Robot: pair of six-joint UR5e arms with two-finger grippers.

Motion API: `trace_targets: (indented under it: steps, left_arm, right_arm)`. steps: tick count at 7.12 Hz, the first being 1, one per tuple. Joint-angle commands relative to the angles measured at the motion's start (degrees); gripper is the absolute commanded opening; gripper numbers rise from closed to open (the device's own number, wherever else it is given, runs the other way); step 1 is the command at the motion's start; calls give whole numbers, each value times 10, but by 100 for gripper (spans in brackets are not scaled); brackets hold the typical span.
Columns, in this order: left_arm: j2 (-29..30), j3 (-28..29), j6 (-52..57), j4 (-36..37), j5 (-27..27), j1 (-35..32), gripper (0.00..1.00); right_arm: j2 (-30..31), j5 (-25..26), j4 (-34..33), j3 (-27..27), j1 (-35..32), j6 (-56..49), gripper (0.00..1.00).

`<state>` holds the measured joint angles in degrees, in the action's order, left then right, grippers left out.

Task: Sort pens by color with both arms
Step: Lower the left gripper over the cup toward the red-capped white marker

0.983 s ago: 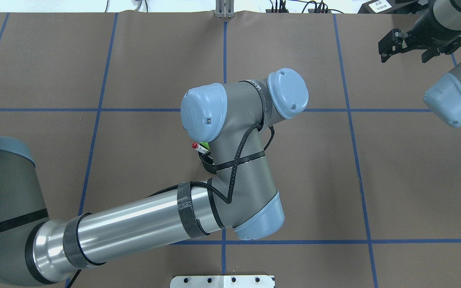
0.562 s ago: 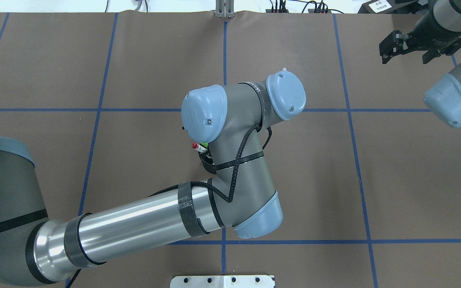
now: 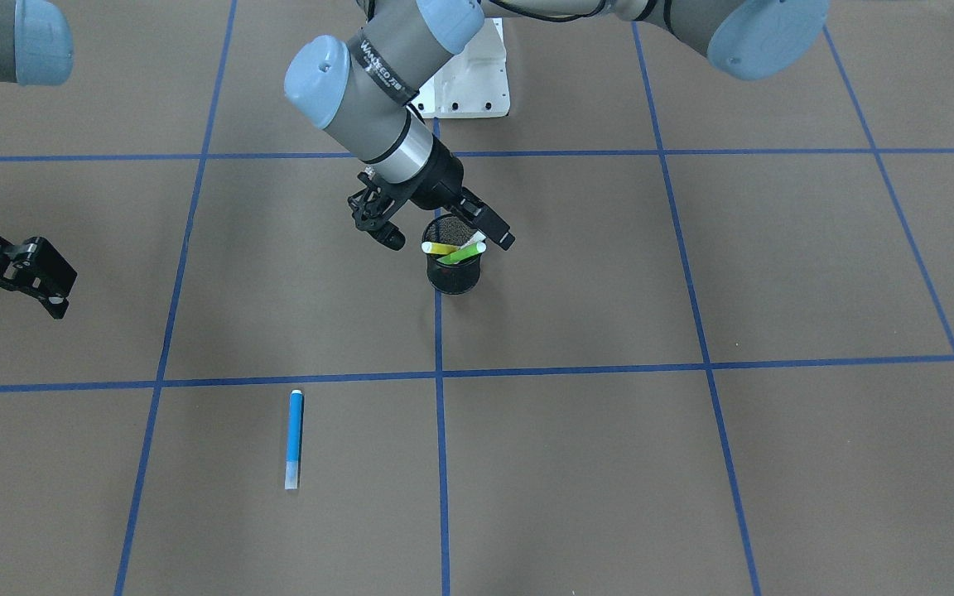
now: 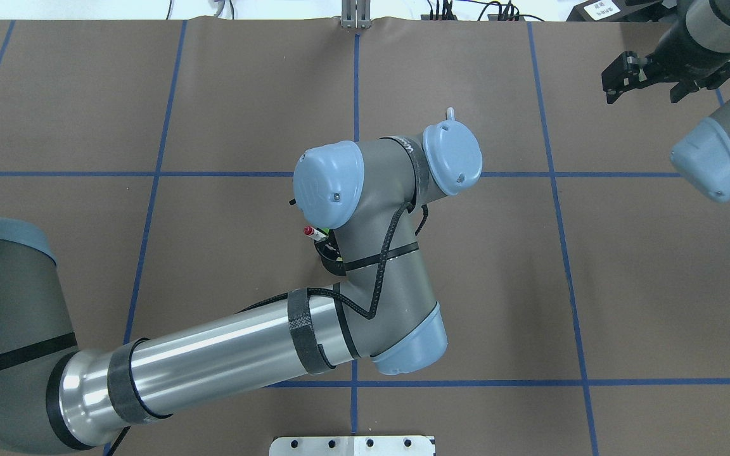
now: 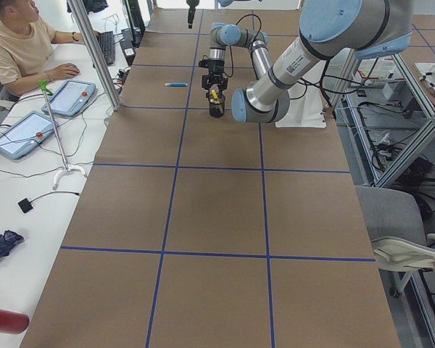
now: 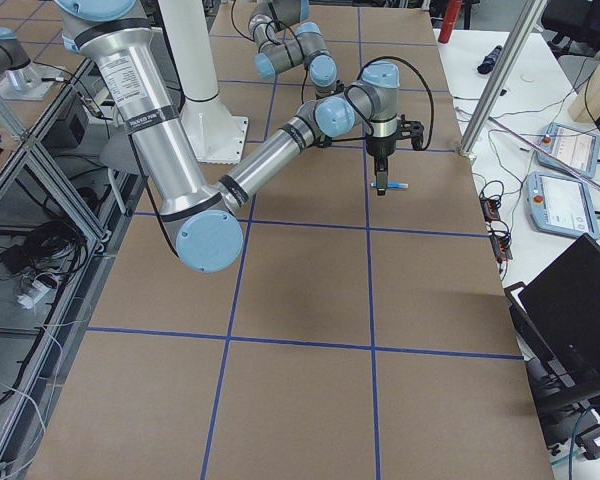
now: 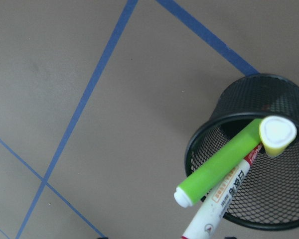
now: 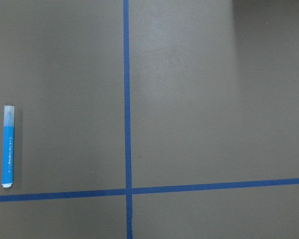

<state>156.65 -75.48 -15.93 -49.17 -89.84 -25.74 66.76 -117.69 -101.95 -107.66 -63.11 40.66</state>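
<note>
Left gripper (image 3: 450, 239), wide open and empty, hovers over the mid-worktop mesh cup (image 3: 454, 280), likely to pick a pen (image 3: 459, 253); right gripper (image 3: 5, 294) hangs open, empty.

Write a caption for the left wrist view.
Green pen, yellow pen and white pen lean in a black mesh cup.

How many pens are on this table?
4. A green highlighter, a yellow highlighter and a white marker stand in the black mesh cup; a blue highlighter lies alone on the table. The cup could hide others.
</note>
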Motion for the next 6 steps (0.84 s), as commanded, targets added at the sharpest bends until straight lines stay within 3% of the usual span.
trace_targets:
  steps: [1, 3, 6]
  left_arm:
    - [1, 11, 0, -13, 1, 3, 76]
    - [3, 10, 1, -10, 2, 3, 66]
    - [1, 5, 1, -7, 2, 3, 61]
  right_arm:
    - [-1, 0, 0, 3, 0, -1, 100]
    - [-1, 0, 0, 6, -1, -1, 100]
    - [-1, 0, 0, 5, -1, -1, 100]
